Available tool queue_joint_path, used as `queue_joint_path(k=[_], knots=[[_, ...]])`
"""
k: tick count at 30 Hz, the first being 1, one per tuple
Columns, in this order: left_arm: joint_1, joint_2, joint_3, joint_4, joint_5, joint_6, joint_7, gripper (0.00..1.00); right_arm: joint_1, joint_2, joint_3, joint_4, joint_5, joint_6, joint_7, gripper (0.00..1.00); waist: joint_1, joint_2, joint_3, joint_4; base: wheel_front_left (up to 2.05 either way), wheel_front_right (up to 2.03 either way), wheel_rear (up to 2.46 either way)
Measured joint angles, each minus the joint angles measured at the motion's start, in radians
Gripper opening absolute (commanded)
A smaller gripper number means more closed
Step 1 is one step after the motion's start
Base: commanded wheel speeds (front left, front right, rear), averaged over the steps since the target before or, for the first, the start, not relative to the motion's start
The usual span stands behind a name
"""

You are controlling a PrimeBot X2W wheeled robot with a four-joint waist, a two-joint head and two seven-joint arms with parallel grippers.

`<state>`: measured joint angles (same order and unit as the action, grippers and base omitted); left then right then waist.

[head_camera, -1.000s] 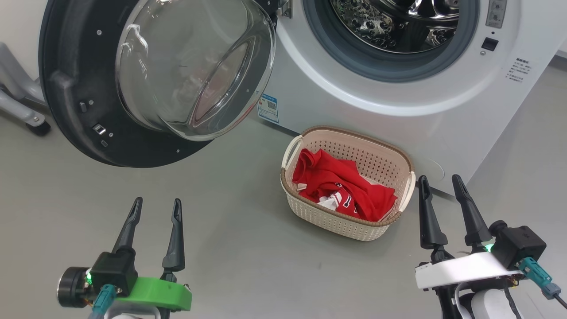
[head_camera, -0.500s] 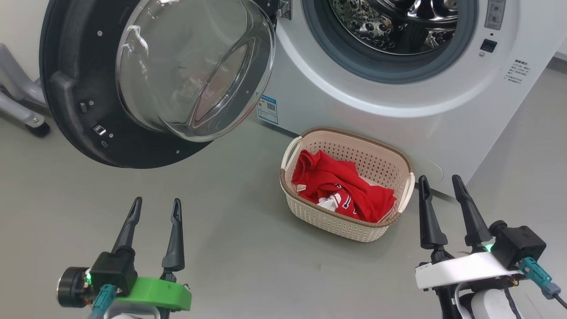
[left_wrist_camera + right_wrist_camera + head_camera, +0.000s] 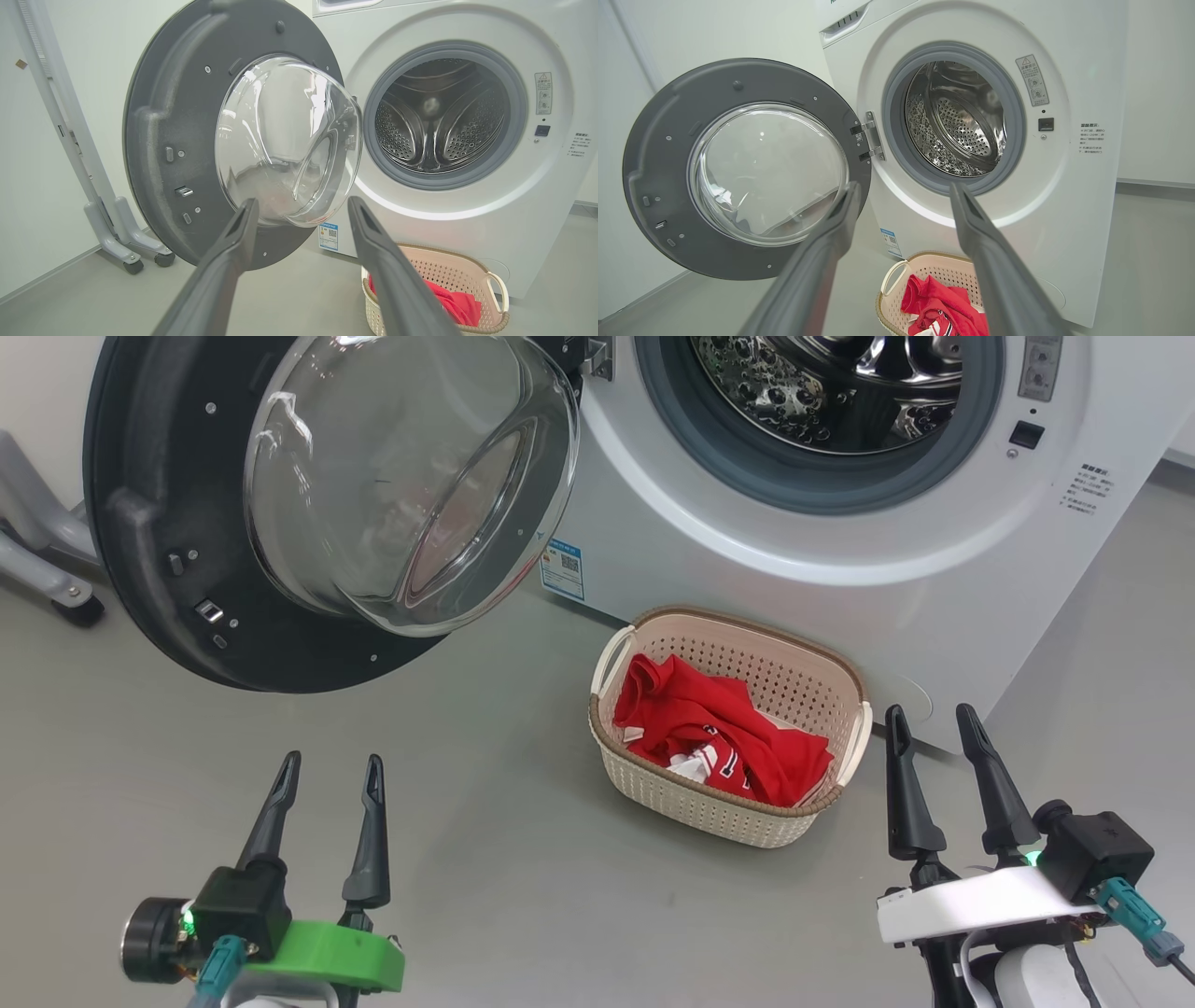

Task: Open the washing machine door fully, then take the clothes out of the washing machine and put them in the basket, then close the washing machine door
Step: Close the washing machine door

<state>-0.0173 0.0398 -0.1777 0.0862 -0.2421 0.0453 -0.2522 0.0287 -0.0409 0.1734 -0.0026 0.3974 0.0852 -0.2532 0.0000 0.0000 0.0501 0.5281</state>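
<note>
- The door [image 3: 149, 569] stands swung out to the left of the washing machine [image 3: 709, 551], hinged at the left edge of the opening. Its inner face and glass bowl [image 3: 401, 485] are turned toward the robot.
- The left pincer [image 3: 332, 758] hangs low over the floor [image 3: 523, 877], jaws wide and holding nothing. The door lies ahead of it, slightly left and higher up, well apart.
- The right pincer [image 3: 930, 709] is also wide and empty, just beside the right end of the basket [image 3: 691, 803] and farther from the door.
- The clothes [image 3: 719, 728] lie bundled in the basket, which sits on the floor just before the machine's front, below the opening.
- The drum [image 3: 822, 383] looks empty in what shows, so closing the door seems to be the step left.
- The left arm looks nearer. The door's free edge, with its latch [image 3: 210, 609], is at the far left and must swing rightward.
- I cannot tell whether the door's sweep clears the basket. A wheeled stand [image 3: 47, 579] sits behind the door at the left.
</note>
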Motion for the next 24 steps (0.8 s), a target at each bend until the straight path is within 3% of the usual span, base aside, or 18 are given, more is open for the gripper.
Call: queue_joint_path(k=[1, 19, 24], knots=[[0.000, 0.000, -0.001, 0.001, 0.000, -0.002, 0.000, 0.00, 0.000, 0.000, 0.000, 0.000, 0.000, 0.000, 0.000, 1.00, 0.0000, 0.0000, 0.000, 0.000, 0.00, 0.00, 0.00], [0.001, 0.000, 0.014, 0.001, 0.010, -0.015, 0.000, 0.00, 0.000, 0.000, 0.007, -0.002, 0.010, -0.001, 0.000, 1.00, 0.0000, 0.0000, -0.004, -0.002, 0.00, 0.00, 0.00], [0.000, 0.036, 0.059, -0.034, 0.027, -0.015, 0.000, 0.00, 0.001, 0.000, 0.041, -0.010, 0.010, -0.001, 0.000, 1.00, 0.0000, 0.0000, 0.010, -0.010, 0.00, 0.00, 0.00]])
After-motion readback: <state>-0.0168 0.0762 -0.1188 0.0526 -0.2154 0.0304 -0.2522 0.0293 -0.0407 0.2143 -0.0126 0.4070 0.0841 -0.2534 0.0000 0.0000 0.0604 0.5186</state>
